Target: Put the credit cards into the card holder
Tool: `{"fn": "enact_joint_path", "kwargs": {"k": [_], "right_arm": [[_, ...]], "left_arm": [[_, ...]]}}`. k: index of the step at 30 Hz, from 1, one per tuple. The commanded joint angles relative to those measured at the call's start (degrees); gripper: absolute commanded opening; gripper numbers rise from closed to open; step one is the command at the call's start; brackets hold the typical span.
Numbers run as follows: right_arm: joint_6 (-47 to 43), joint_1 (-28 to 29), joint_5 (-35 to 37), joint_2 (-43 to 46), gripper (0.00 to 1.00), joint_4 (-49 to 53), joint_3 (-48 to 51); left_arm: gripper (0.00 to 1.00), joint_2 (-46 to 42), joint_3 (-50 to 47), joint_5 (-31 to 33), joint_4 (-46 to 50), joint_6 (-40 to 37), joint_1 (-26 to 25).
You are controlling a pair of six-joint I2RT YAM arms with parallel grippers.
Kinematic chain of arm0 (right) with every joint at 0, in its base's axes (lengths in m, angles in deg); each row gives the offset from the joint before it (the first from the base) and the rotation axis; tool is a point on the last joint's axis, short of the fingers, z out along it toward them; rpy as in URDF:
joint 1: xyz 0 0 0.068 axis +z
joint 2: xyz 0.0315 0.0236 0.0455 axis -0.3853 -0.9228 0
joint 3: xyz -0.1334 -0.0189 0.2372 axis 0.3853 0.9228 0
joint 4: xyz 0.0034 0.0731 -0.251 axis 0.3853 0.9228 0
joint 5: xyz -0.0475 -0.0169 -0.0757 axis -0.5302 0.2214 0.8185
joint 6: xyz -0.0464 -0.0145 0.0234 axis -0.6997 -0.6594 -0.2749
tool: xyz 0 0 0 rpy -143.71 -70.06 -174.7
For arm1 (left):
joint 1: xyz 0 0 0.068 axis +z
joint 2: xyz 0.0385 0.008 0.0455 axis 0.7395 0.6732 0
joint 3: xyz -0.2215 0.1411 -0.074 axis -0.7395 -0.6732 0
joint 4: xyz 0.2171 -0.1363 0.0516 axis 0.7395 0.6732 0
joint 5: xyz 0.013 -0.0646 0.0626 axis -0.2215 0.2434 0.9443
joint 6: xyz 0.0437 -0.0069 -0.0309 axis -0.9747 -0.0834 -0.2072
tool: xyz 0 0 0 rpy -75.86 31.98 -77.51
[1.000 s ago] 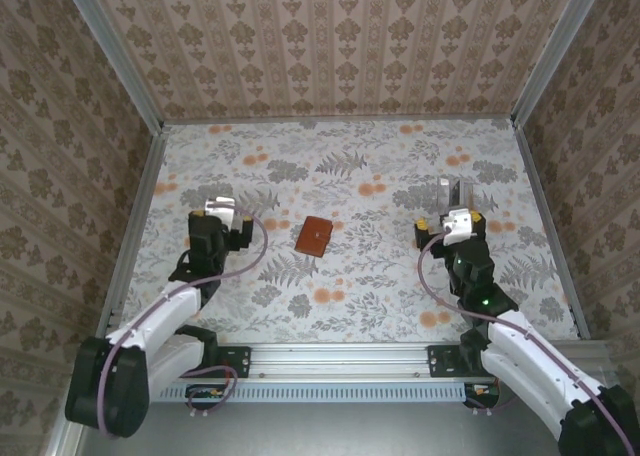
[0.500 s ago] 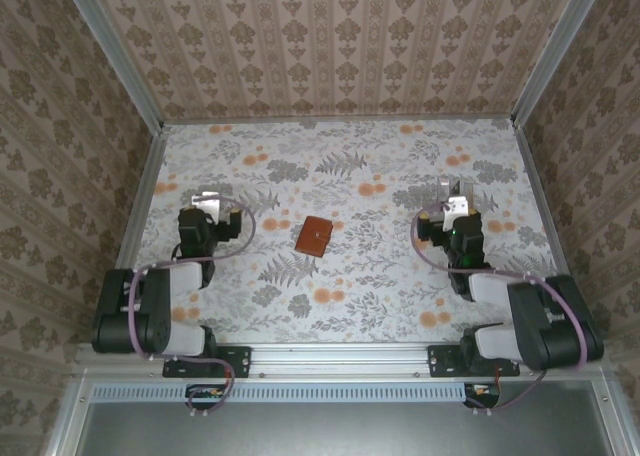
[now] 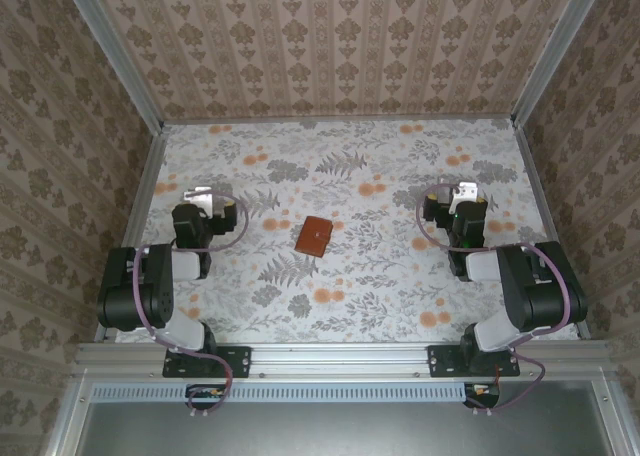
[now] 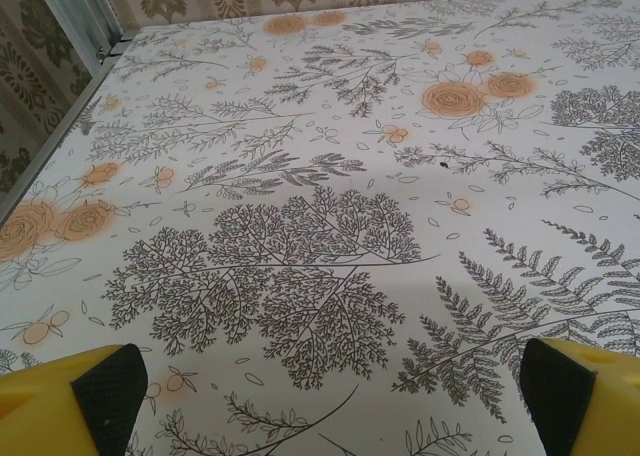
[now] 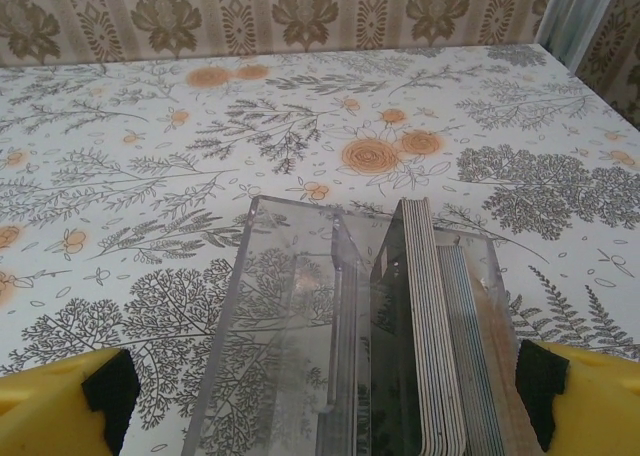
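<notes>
The card holder (image 3: pixel 314 236), a small reddish-brown wallet, lies closed on the floral cloth mid-table, between the two arms. The credit cards (image 5: pixel 432 326) stand on edge as a thick pale stack in the right slot of a clear acrylic stand (image 5: pixel 290 326). My right gripper (image 5: pixel 325 401) hovers just short of that stand, open, its yellow fingers with black pads (image 5: pixel 108 391) wide to either side. From above, the right gripper (image 3: pixel 465 190) sits at the right of the cloth. My left gripper (image 4: pixel 335 401) is open over bare cloth, far left of the wallet (image 3: pixel 200 193).
Patterned walls and metal frame rails (image 3: pixel 140 206) close in the table on three sides. Both arms are folded back, their dark elbows (image 3: pixel 135 296) near the front rail. The stand's left slot holds nothing.
Both arms have moved forward from their bases, elbows still at the outer sides. Each gripper has slid a little farther up the table. The wallet has not moved.
</notes>
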Motion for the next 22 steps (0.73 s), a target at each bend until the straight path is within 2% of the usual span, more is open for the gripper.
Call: {"fn": "enact_joint_path", "kwargs": {"k": [1,22], "right_arm": [[1.10,0.37,1.89,0.05,1.00,0.40,-0.91],[0.71,0.44,1.55,-0.04,1.00,0.40,-1.09]], "left_arm": [[1.00,-0.11,1.34,2.69,0.43,-0.07,-1.55],[1.00,-0.26,1.36,3.00,0.35,-0.16,-1.65]]}}
